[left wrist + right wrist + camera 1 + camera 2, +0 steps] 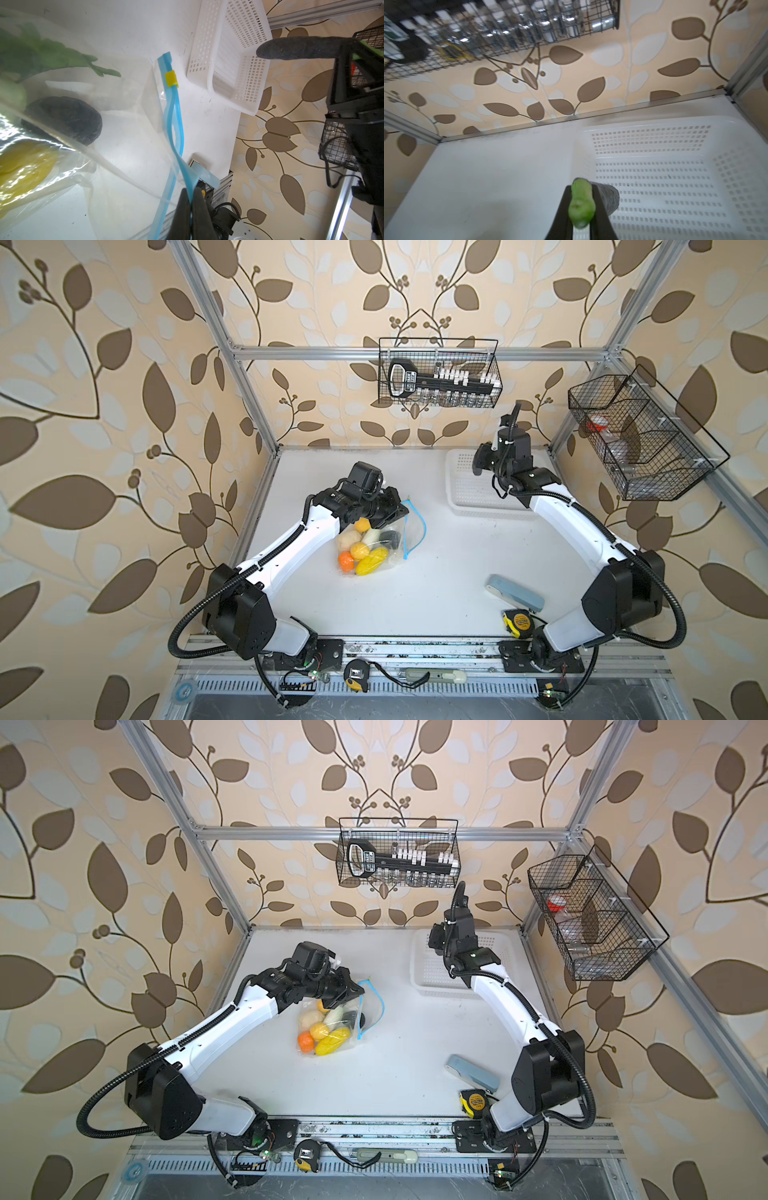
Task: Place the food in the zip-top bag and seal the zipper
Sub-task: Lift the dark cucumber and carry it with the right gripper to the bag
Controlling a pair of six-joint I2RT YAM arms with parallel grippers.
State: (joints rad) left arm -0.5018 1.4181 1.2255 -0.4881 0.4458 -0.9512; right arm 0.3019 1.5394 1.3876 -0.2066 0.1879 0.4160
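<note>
Top views: left arm reaches in over the zip-top bag (411, 531), which lies on the white tabletop (436, 572), left of centre.
left fingers (186, 197): clamped tight on one lip of the bag's mouth, partway along the zipper (171, 97). The left wrist view shows the blue strip pinched right between them.
food (359, 549): orange, yellow, beige, pale and dark pieces all bunched inside the bag, plus a leafy green piece (52, 52) showing through the plastic.
zipper: not sealed, the two blue tracks gape apart below the yellow slider tab (171, 78), which sits up at the back end.
white basket (465, 506): back right of the tabletop, well apart from the bag.
right fingers (563, 207): closed on a dark green piece (581, 205) with a light green cut end, held up over the basket's edge.
blue-grey case (515, 593) and tape measure (517, 622): front right, just beside each other, near the right arm's base.
</note>
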